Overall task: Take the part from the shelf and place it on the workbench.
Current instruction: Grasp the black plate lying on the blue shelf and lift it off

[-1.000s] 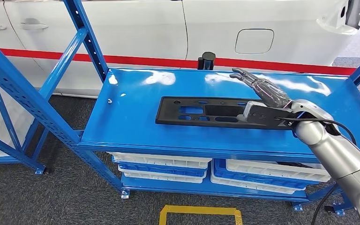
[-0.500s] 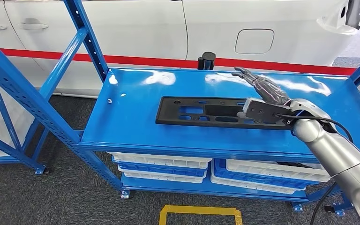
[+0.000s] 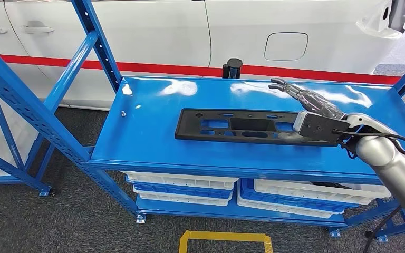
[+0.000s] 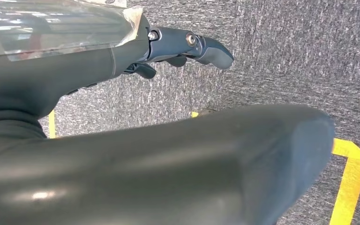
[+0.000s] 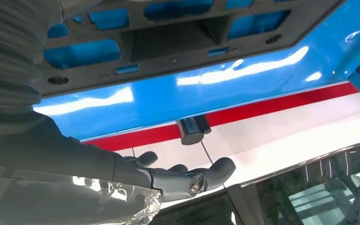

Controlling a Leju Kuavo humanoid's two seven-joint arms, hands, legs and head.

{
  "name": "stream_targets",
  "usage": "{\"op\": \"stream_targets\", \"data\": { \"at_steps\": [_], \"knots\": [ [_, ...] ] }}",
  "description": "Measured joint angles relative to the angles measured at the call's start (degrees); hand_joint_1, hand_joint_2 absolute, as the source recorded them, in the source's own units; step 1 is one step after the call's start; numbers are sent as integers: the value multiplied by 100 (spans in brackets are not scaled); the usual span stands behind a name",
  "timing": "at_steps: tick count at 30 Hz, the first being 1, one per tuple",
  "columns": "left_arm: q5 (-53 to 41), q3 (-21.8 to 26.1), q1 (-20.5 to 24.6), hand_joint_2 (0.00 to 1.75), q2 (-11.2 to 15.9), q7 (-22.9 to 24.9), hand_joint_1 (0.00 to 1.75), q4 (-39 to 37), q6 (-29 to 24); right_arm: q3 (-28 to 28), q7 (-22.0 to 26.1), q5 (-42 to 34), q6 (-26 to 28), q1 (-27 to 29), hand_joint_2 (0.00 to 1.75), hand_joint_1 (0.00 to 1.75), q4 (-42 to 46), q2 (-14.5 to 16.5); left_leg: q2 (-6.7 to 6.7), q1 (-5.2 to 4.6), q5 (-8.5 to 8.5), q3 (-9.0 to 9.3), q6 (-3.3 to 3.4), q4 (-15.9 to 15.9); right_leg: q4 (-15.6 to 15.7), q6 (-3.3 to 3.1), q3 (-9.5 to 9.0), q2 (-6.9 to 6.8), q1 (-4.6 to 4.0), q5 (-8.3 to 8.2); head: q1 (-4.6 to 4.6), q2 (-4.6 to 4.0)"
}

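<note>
Black plastic part (image 3: 237, 126) (long, flat, w/ cut-outs) lies flat at centre frame on the blue shelf (image 3: 153, 132) top. Right hand (image 3: 308, 108) at the part's right end, centre-right of frame: fingers stretched out and apart above the shelf, holding nothing; thumb looks to touch the part's end, can't tell for sure. Left hand (image 4: 187, 47) hangs over grey carpet (image 4: 286, 51), fingers loosely out, nothing in it. White bins (image 3: 182, 187) stacked on the tier below, lower centre.
</note>
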State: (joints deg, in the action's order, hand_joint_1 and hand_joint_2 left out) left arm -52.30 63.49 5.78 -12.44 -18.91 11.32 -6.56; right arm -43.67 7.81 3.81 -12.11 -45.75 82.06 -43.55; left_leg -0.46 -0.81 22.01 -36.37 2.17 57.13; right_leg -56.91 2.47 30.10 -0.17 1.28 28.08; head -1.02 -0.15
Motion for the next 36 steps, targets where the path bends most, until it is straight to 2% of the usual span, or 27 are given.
{"op": "stream_targets", "data": {
  "at_steps": [4, 11, 25, 36],
  "knots": [
    [-29, 0, 1, 0, 0, -16, 0, 0, 9, -3, -7, -29, 4, 164, 175, 0, 165, -151, 0, 0, 0, 0, 0, 0, 0, 0, -1, 0, 0, 0, 1, 0],
    [-48, 0, 1, 0, 0, -16, 0, 0, 17, -18, 8, -23, 34, 473, 175, 0, 297, -240, 0, 0, 0, 0, 0, 0, 0, 0, -2, 0, 0, 0, -1, 0],
    [-90, 0, 4, 0, 0, 23, 0, 0, 11, -307, -158, -398, -508, 513, 175, 0, 358, -355, 0, 0, 0, 0, 0, 0, 0, 0, -3, 0, 0, 0, 0, 0],
    [-102, 2, 6, 0, -2, 29, 0, 0, 8, -762, -143, -354, -504, 370, 175, 0, -365, -150, -1, -1, 0, 0, 1, 0, 0, 0, -5, 0, 0, 0, 0, 0]
  ]
}}
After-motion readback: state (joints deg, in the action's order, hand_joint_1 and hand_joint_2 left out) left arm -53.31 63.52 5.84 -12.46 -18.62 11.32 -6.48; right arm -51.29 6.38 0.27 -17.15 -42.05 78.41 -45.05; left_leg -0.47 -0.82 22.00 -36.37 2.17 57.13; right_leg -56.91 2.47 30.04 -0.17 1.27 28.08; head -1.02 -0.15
